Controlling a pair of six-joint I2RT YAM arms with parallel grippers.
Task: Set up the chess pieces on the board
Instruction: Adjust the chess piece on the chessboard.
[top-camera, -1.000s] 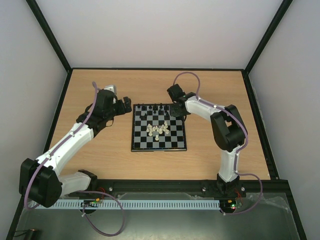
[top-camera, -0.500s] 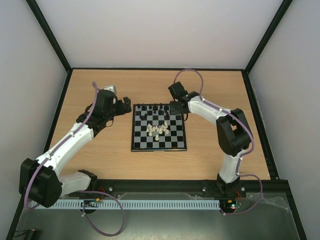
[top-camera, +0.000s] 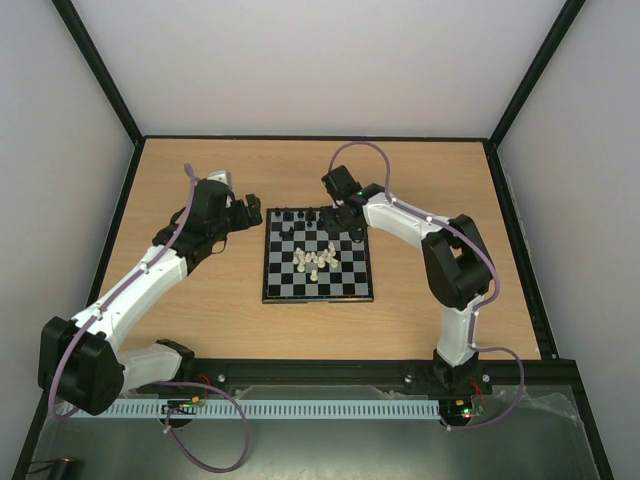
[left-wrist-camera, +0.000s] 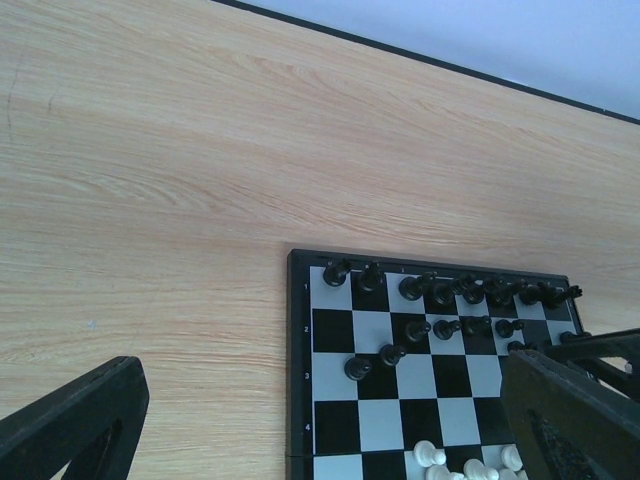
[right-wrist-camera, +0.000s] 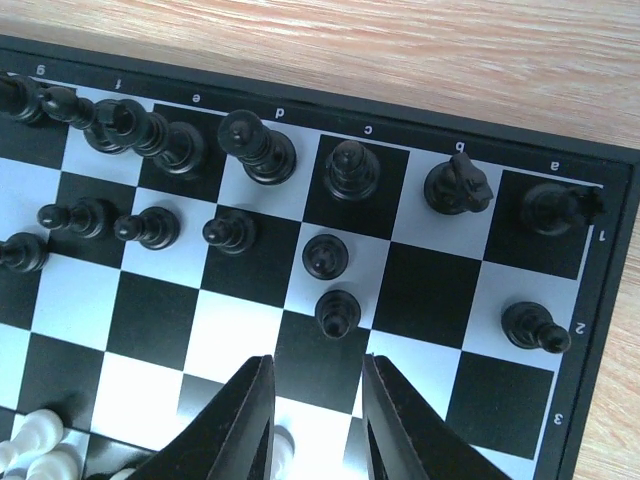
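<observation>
Black fingers of your right jaws show at the bottom edge of the wrist view. They are set narrow with a slim gap. Only dark and light squares of the board and part of a white piece show in that gap, and nothing is gripped.

Just ahead of the tips stand two black pawns, one behind the other. Beyond them are the rest of the black pieces in two rough rows. Toward the far left of those rows they crowd and overlap, so you cannot count them or name each kind.

White pieces bunch behind and left of the tips, cut off by the frame. One more is half hidden under the left-hand finger. From overhead the right jaws are covered by their own wrist, over the board's far right part.

Your left jaws stand wide, off the board's left edge above bare bench. Only stubs of the left fingers show in the bottom corners of that wrist view. The board lies ahead and to the right of them, with its near rows cut off and its right squares masked by one finger.
</observation>
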